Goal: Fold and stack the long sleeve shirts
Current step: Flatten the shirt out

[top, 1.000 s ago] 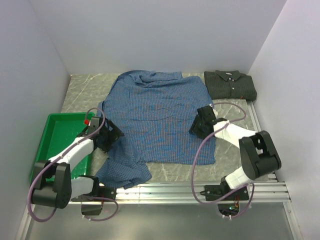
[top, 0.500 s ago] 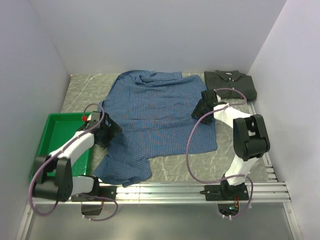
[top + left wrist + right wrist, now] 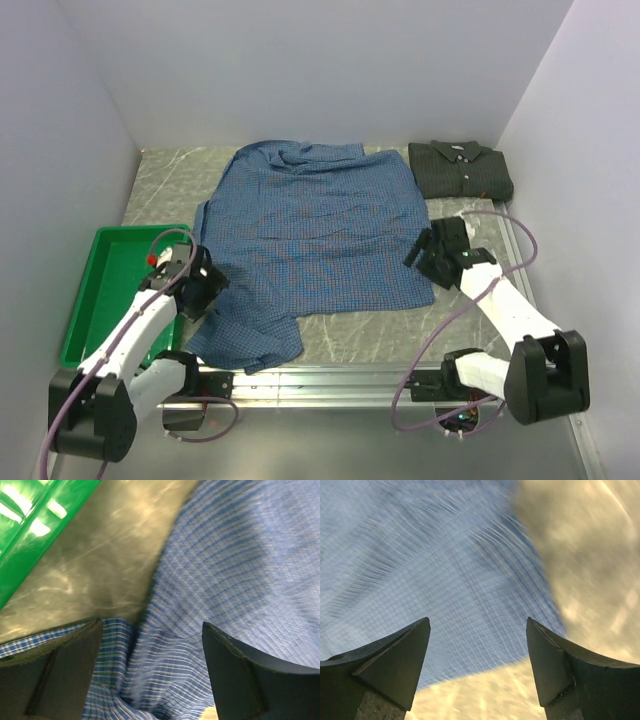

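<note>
From my seat the blue shirt (image 3: 320, 230) reads as thin woven cloth, matt, finely checked and softly creased. The dark shirt (image 3: 462, 170) at the far right is cloth too, matt and denser-looking. The tray (image 3: 100, 290) on the left is green plastic, smooth and glossy enough to throw bright highlights in my left wrist view. The table (image 3: 165, 190) looks like grey marbled stone or laminate with a faint sheen. The rail (image 3: 340, 380) along the near edge is bare ribbed metal. Fingers (image 3: 65, 675) of the left gripper (image 3: 150, 625) and those of the right gripper (image 3: 477, 622) look dark, matt and hard, like plastic.
</note>
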Controlling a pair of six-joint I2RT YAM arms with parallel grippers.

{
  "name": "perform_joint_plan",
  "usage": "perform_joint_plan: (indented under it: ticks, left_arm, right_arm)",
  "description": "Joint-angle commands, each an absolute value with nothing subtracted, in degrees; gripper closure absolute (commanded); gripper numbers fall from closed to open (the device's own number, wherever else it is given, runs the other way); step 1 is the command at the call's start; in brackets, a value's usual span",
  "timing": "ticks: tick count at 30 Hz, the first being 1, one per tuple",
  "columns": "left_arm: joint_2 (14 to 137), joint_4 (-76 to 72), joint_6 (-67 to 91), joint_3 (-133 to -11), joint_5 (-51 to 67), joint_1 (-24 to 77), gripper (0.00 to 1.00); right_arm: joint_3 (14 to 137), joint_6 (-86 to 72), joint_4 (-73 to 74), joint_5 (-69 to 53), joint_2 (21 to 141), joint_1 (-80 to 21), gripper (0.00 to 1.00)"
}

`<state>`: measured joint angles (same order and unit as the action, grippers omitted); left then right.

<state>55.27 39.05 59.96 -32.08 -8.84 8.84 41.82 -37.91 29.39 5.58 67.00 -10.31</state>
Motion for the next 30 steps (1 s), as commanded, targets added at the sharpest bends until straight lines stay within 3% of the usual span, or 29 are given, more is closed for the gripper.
perform_joint_plan:
  ticks: [1, 7, 12, 17, 23, 25, 30]
  left_arm:
    - [57.4, 39.2, 62.0, -31.2, -8.6, 8.9, 0.15]
    - [62.5, 37.3, 61.1, -30.2, -6.3, 8.9, 0.24]
    - [58.5, 38.8, 64.0, -28.4, 2.1, 11.2, 0.28]
    - [50.5, 44.0, 72.6, -29.9, 5.1, 23.0, 0.28]
    - [45.8, 46.2, 76.9, -29.1, 9.7, 29.4, 0.26]
    - [46.1, 49.1, 74.8, -32.3, 9.2, 29.6, 0.23]
    - [46.6, 58.2, 72.8, -41.5, -5.3, 29.8, 0.2]
  right_arm:
    - [38.1, -38.6, 34.5, 6.4, 62.5, -8.4, 0.16]
    - [33.8, -38.1, 34.2, 4.8, 58.7, -7.6, 0.17]
    - [34.1, -37.9, 32.9, 2.7, 59.0, -7.6, 0.19]
    - [35.1, -37.0, 32.6, 2.5, 59.7, -7.6, 0.19]
    - [35.9, -36.0, 33.0, 2.9, 59.9, -7.6, 0.19]
    - [36.1, -35.7, 33.0, 2.6, 59.8, -7.6, 0.19]
    - [35.9, -35.6, 34.1, 4.0, 59.6, -7.6, 0.2]
